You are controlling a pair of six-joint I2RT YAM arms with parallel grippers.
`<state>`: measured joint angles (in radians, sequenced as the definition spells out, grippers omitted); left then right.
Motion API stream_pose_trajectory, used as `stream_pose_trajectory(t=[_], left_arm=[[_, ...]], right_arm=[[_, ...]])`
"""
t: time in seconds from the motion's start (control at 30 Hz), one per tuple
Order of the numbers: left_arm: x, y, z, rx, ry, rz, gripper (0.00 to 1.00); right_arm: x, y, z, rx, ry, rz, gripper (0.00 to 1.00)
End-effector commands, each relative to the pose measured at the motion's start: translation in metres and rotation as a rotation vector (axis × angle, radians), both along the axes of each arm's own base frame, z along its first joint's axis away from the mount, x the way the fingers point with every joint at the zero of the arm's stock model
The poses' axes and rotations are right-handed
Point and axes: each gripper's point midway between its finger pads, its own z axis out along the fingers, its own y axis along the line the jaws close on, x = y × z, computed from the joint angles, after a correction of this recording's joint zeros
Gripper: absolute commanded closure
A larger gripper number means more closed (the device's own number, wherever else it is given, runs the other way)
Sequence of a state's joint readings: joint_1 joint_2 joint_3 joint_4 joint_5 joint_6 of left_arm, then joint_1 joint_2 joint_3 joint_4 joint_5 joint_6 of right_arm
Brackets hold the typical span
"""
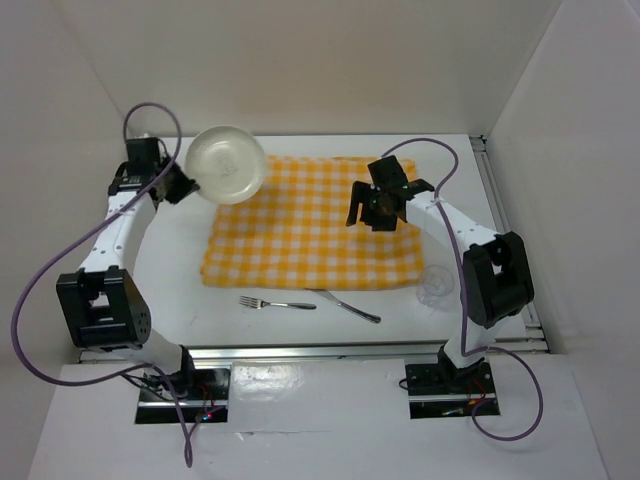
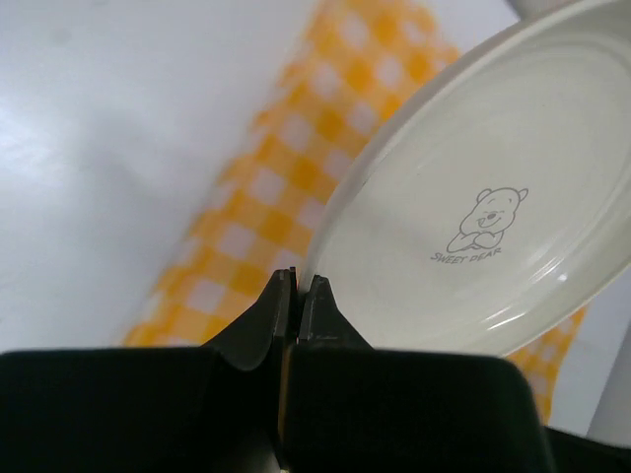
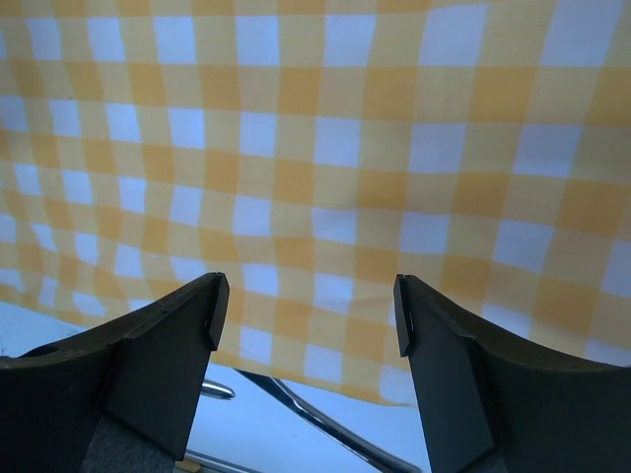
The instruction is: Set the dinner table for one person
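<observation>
A round white plate hangs tilted over the back left corner of the yellow-and-white checked cloth, which lies on the white dinner table. My left gripper is shut on the plate's rim; the left wrist view shows the rim pinched between the jaws and a small bear print on the plate. My right gripper hovers open over the cloth's right part, nothing between its fingers. A fork and a knife lie on the table in front of the cloth.
A clear glass stands on the table at the right, beside the right arm's elbow. White walls close in the table at the back and both sides. A metal rail runs along the near edge.
</observation>
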<state>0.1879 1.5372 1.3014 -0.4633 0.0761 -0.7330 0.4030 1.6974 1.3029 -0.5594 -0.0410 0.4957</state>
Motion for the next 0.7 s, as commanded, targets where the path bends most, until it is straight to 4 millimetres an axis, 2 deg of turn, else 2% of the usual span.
stream_pose_trajectory(t=[0.0,0.03,0.07,0.1,0.13,0.17,0.2,0.23,0.27,0.3,0.33,0.37,0.4,0.43,0.5,0.53,0.57,0.6,0.67], left_arm=[[0.017,-0.074,0.034,0.055,-0.126,-0.289,1.0],[0.021,-0.089,0.033,0.064,-0.133,-0.333,1.0],[0.027,-0.107,0.042,0.059,-0.145,-0.391,1.0],[0.03,-0.125,0.039,0.047,-0.138,-0.445,1.0],[0.034,-0.152,0.018,0.029,-0.078,-0.508,1.0],[0.04,-0.166,0.024,0.028,-0.079,-0.534,1.0],[0.044,-0.178,0.019,0.026,-0.072,-0.559,1.0],[0.042,-0.199,0.013,0.023,-0.054,-0.604,1.0],[0.047,-0.21,0.002,0.028,-0.036,-0.63,1.0],[0.049,-0.217,-0.004,0.039,-0.027,-0.635,1.0],[0.048,-0.229,-0.01,0.038,-0.011,-0.66,1.0],[0.048,-0.234,-0.018,0.037,0.009,-0.67,1.0],[0.053,-0.24,-0.032,0.043,0.041,-0.687,1.0],[0.045,-0.248,-0.043,0.042,0.094,-0.708,1.0],[0.046,-0.254,-0.062,0.077,0.147,-0.72,1.0],[0.042,-0.255,-0.069,0.093,0.168,-0.728,1.0],[0.038,-0.262,-0.069,0.102,0.168,-0.741,1.0],[0.037,-0.259,-0.074,0.114,0.181,-0.731,1.0],[0.035,-0.263,-0.079,0.123,0.19,-0.736,1.0]], right_arm=[[0.002,-0.01,0.034,-0.014,-0.072,-0.017,0.2],[-0.001,-0.017,0.033,-0.008,-0.058,-0.028,0.2],[-0.001,-0.027,0.032,-0.005,-0.055,-0.059,0.2],[-0.002,-0.031,0.035,0.005,-0.057,-0.079,0.2],[-0.004,-0.036,0.046,0.016,-0.085,-0.09,0.2],[-0.003,-0.049,0.051,0.015,-0.089,-0.136,0.2],[-0.006,-0.057,0.053,0.012,-0.085,-0.153,0.2],[-0.013,-0.067,0.061,0.006,-0.085,-0.182,0.2],[-0.016,-0.077,0.064,-0.009,-0.087,-0.219,0.2],[-0.016,-0.091,0.071,-0.019,-0.097,-0.258,0.2],[-0.025,-0.103,0.071,-0.036,-0.069,-0.297,0.2],[-0.029,-0.115,0.08,-0.054,-0.092,-0.333,0.2],[-0.034,-0.132,0.08,-0.062,-0.081,-0.389,0.2],[-0.046,-0.142,0.083,-0.063,-0.058,-0.421,0.2],[-0.061,-0.169,0.076,-0.088,-0.011,-0.531,0.19],[-0.069,-0.175,0.073,-0.096,0.013,-0.549,0.13],[-0.081,-0.181,0.072,-0.103,0.038,-0.58,0.12],[-0.089,-0.186,0.068,-0.1,0.064,-0.615,0.08],[-0.107,-0.189,0.063,-0.1,0.121,-0.652,0.05]])
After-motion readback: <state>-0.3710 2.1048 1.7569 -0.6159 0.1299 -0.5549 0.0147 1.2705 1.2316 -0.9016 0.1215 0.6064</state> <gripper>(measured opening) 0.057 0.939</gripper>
